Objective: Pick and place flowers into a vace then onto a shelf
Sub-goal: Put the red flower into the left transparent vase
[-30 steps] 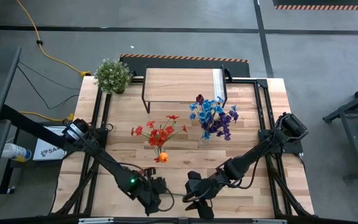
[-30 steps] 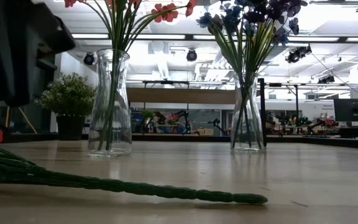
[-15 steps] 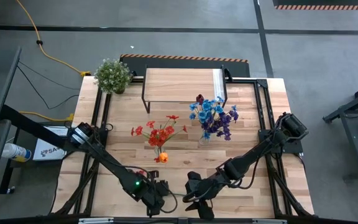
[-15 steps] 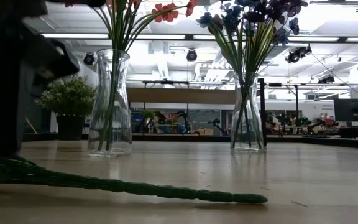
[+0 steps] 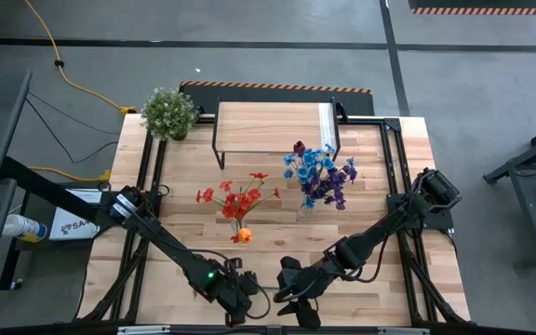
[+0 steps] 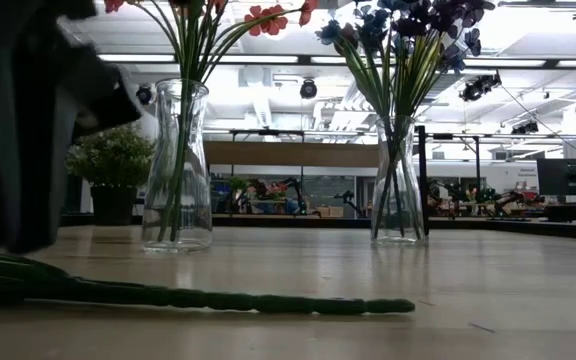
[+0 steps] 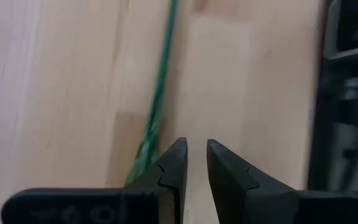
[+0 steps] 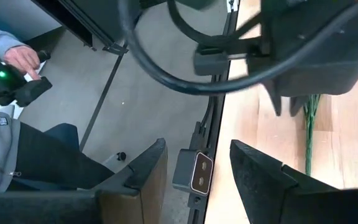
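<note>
Left gripper (image 5: 240,300): low over the near edge of the tabletop (image 5: 184,228), left of centre; in its wrist view the jaws stand a narrow gap apart with nothing between them, the tips just beside a green stem.
Right gripper (image 5: 285,296): near the same edge, close to the left gripper; its wrist view shows the jaws wide apart and empty, looking past the tabletop's edge to the floor.
Loose flower stem (image 6: 218,298): lies flat on the tabletop near the front, its free end pointing toward the right in the low view; its other end is hidden behind the dark left arm.
Red flowers (image 5: 238,197): a bunch with one orange tulip (image 5: 242,235), standing upright in a clear glass vase (image 6: 177,165) at mid-table.
Blue and purple flowers (image 5: 321,174): standing in a second glass vase (image 6: 399,180), to the right of the red bunch and just in front of the shelf's right end.
Shelf (image 5: 273,128): at the far side of the tabletop, its plank top bare, a white strip at its right end.
Potted plant (image 5: 169,113): at the far left corner of the tabletop.
Person (image 8: 17,124): seated beyond the near edge, a hand on a dark device, seen in the right wrist view.
</note>
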Available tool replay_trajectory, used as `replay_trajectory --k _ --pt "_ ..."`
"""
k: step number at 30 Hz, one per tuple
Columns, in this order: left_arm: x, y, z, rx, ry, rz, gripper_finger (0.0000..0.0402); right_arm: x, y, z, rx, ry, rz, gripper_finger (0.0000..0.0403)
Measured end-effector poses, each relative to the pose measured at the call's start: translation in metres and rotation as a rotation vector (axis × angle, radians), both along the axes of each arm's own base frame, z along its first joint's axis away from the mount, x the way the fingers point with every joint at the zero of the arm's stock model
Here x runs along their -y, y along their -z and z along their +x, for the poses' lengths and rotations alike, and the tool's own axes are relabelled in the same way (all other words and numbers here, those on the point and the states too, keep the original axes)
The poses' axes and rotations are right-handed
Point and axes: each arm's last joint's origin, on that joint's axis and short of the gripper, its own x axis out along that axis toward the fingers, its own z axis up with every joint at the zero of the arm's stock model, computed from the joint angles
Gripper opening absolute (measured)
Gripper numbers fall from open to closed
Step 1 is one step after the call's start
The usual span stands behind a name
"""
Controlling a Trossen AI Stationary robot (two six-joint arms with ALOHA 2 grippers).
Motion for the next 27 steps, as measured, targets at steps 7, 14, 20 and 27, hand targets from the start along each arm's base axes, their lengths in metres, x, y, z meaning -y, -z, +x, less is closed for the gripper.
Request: replay_trajectory --k 7,14,20,27 --pt "-0.0005 -0.0071 0.0017 0.013 -0.016 0.052 0.0097 0.0000 0.0000 0.0000 0.003 -0.002 -0.004 0.0165" --pt "-0.0040 -0.0056 -0.0007 0.001 -0.032 0.106 0.0097 -0.0004 0.0000 -0.0003 -0.002 -0.019 0.003 0.0165" --pt "-0.0049 -0.0057 -0.0003 0.016 -0.045 0.128 0.0097 -0.0004 0.0000 -0.0003 -0.002 -0.020 0.003 0.0165" --pt "-0.0041 -0.0062 0.0006 0.025 -0.048 0.117 0.0097 -0.0004 0.0000 -0.0003 -0.002 -0.020 0.003 0.0165"
